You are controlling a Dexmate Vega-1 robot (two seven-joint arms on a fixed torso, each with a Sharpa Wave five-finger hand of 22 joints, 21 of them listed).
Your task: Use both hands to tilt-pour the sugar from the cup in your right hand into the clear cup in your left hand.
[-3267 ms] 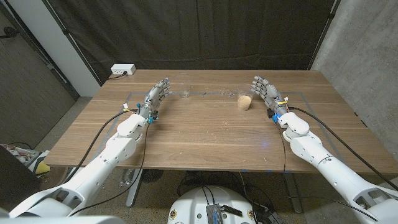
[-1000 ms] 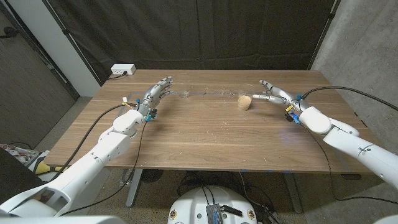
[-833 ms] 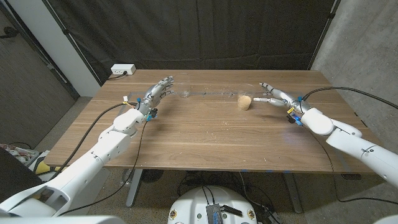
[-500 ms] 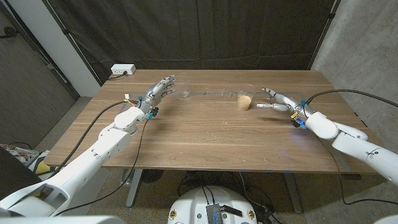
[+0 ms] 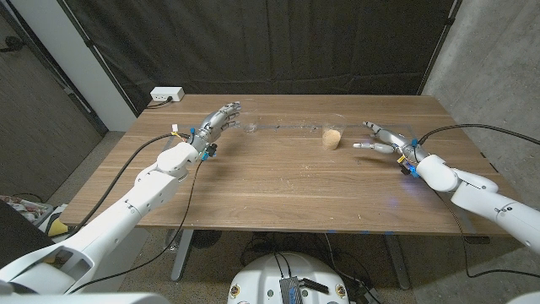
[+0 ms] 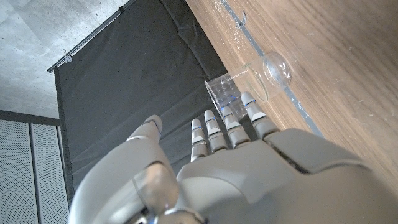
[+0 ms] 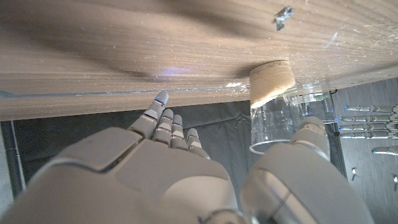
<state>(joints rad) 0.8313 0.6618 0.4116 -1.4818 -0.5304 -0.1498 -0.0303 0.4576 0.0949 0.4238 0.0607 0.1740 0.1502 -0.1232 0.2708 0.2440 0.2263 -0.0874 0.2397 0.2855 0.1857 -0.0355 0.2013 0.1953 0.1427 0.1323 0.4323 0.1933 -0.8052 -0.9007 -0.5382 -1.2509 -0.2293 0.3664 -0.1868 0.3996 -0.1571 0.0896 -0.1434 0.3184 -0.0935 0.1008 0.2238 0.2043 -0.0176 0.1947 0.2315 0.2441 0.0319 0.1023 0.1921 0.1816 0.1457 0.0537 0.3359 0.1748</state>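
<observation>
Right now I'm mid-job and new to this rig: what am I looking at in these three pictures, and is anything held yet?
A robot with two white arms, each ending in a five-finger hand, stands at a wooden table. The wide picture comes from its head camera, looking down over both arms. The other two come from cameras on the wrists, looking along the palm of each hand, and they are turned, so the table shows overhead. On the table stand a cup holding sugar and an empty clear cup. The left hand is close beside the clear cup, fingers reaching toward it. The right hand is a short way from the sugar cup, fingers apart. Nothing is held yet.
</observation>
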